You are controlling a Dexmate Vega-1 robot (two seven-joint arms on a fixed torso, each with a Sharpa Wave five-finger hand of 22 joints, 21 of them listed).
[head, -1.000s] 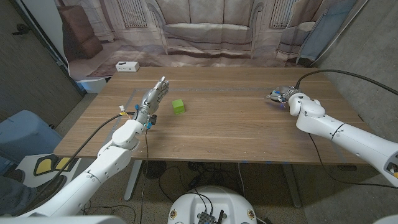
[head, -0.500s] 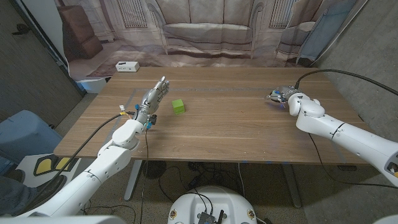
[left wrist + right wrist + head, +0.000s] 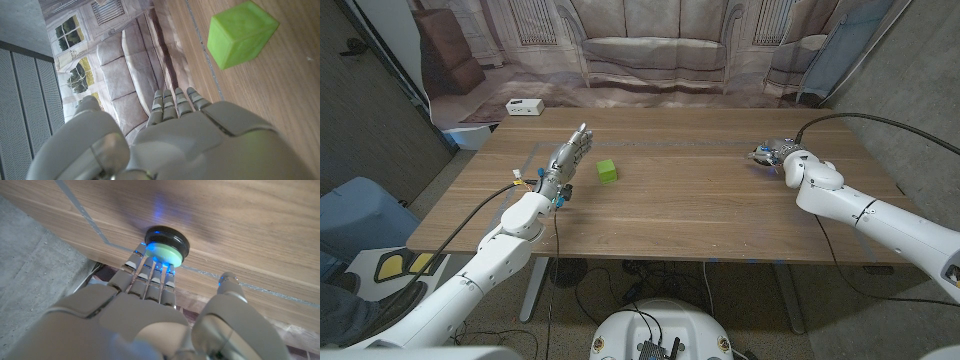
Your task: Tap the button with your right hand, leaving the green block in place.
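the button, lit blue on the desk at the right hand's straight, empty fingertips, should be pressed briefly and squarely, while the block near the open, empty left hand is left untouched.

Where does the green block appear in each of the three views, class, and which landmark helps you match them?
Head view: green block left of table centre, just beside the left hand.
Left wrist view: block on the wood beyond the left hand's fingers.
Right wrist view: not in it.
Shared landmark: the wooden table.
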